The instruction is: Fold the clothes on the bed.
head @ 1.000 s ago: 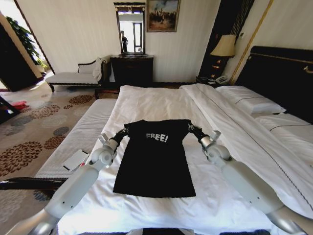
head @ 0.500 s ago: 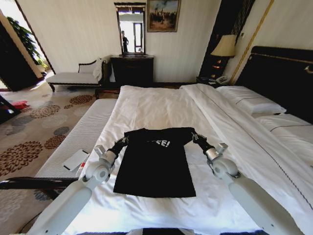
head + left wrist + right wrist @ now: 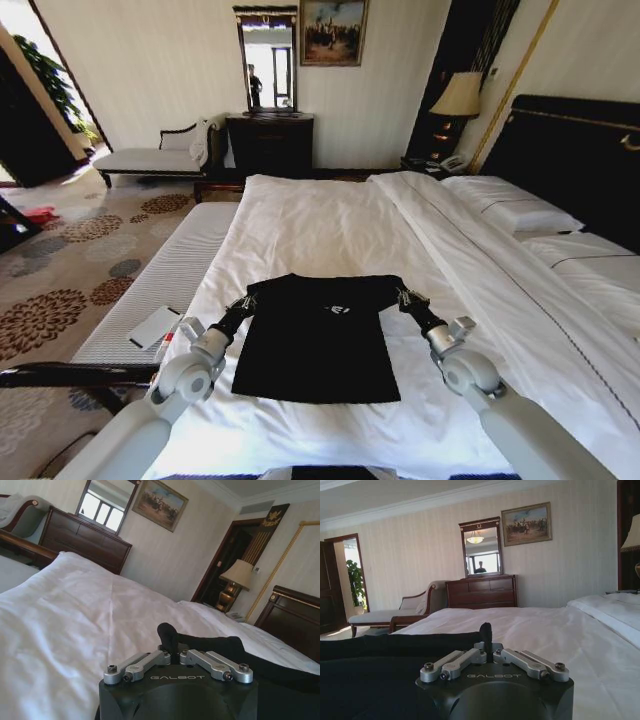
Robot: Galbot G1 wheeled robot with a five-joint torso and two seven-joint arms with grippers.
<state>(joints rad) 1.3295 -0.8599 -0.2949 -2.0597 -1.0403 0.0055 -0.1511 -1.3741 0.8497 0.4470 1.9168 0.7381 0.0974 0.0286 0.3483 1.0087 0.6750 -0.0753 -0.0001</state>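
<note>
The clothes are one black T-shirt [image 3: 315, 345] lying flat on the white bed [image 3: 320, 215]. Its top edge is folded over toward me, and just a sliver of the white lettering shows. My left gripper [image 3: 243, 301] is shut on the shirt's left shoulder corner. My right gripper [image 3: 405, 297] is shut on the right shoulder corner. In the left wrist view the left gripper [image 3: 170, 636] pinches a raised ridge of the black T-shirt [image 3: 212, 644]. In the right wrist view the right gripper [image 3: 486, 633] grips the T-shirt [image 3: 380, 652] the same way.
White pillows [image 3: 510, 210] and a dark headboard [image 3: 580, 150] lie to the right. A grey bench [image 3: 150, 285] with a white card [image 3: 155, 326] runs along the bed's left side. A chaise [image 3: 150, 155], dresser [image 3: 270, 140] and lamp [image 3: 460, 95] stand against the far wall.
Both grippers have drawn back toward me with the shirt's shoulders, laying the top part over the body. The lettering has gone from fully visible to almost hidden.
</note>
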